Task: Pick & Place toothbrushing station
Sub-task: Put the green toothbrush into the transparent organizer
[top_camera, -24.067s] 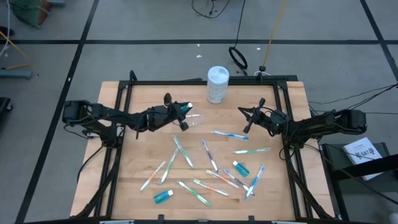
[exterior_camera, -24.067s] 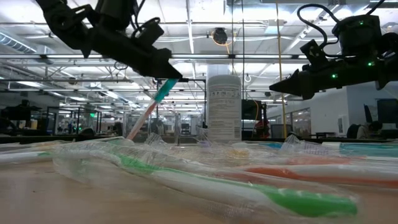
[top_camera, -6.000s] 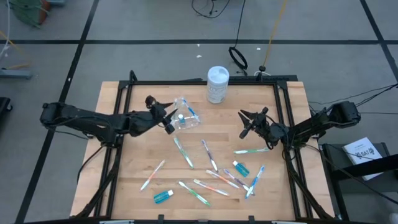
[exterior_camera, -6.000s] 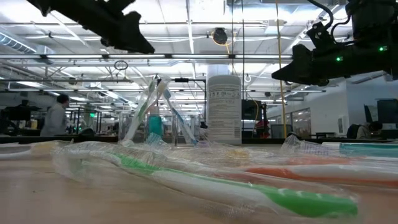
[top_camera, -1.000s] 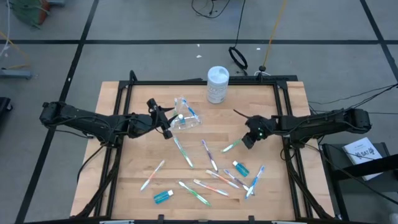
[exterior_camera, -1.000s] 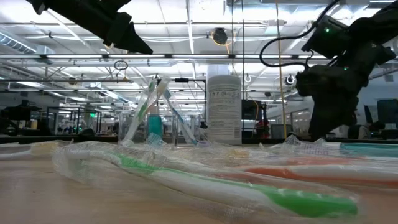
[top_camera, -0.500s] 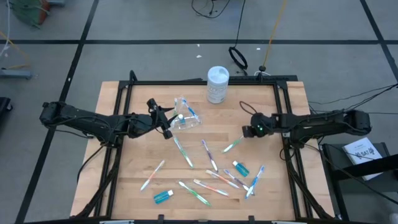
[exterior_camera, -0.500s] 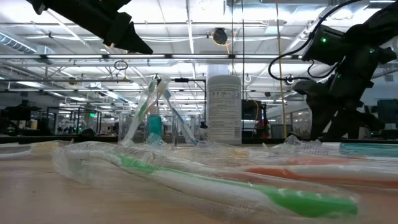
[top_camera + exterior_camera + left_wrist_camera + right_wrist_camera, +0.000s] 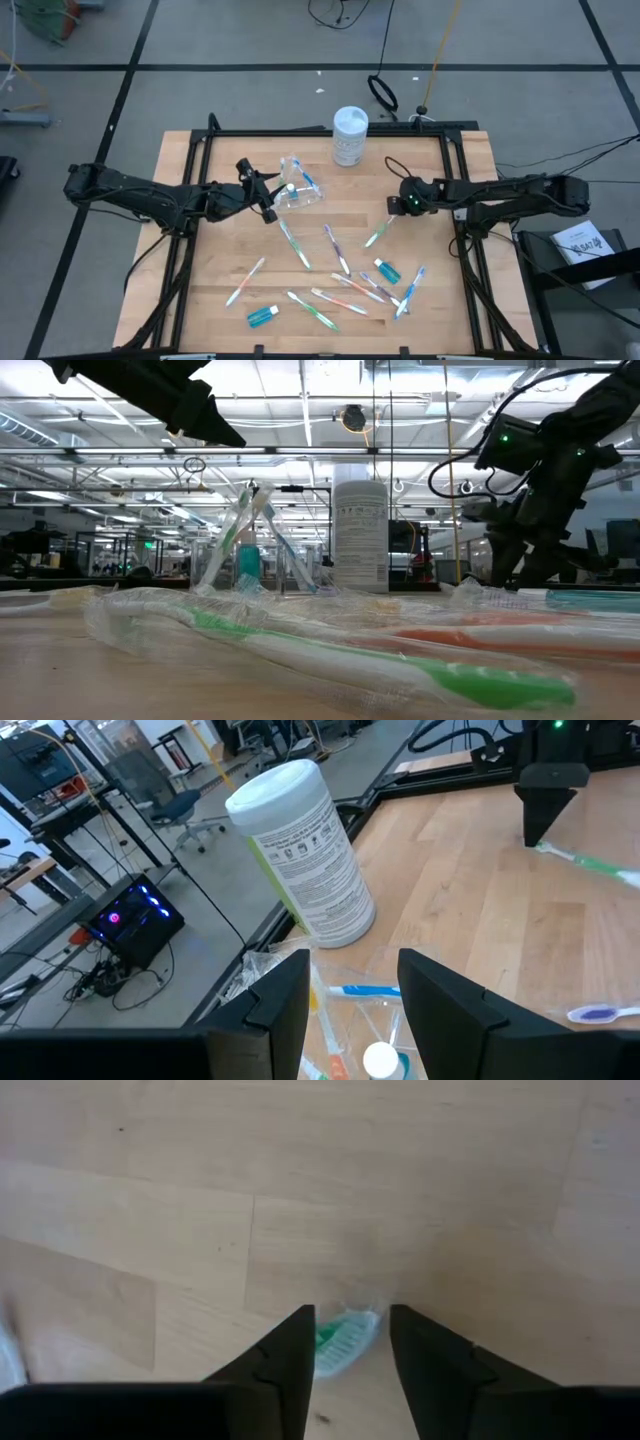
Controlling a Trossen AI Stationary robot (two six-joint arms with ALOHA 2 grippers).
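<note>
The small clear plastic cup [image 9: 297, 190] just beside the tall white cylindrical canister [image 9: 350, 135] holds only a few brushes, while most pastel-handled toothbrushes [image 9: 335, 249] and teal toothpaste tubes [image 9: 262, 317] lie scattered well in front of that canister, so most of the work seems left. The right gripper [image 9: 392, 207] has its fingers spread around the head of a green wrapped toothbrush [image 9: 343, 1338] to the canister's right-front, and the left gripper [image 9: 268, 198] hangs open just beside the cup. The canister's label print is too small to read.

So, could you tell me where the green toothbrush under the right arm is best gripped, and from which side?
Grip it near its upper end, coming straight down from above. The green toothbrush lies flat on the table, thin and slanted, so a top-down pinch across its narrow width suits it. The right hand is already there, open, its fingers straddling that wrapped end.
</note>
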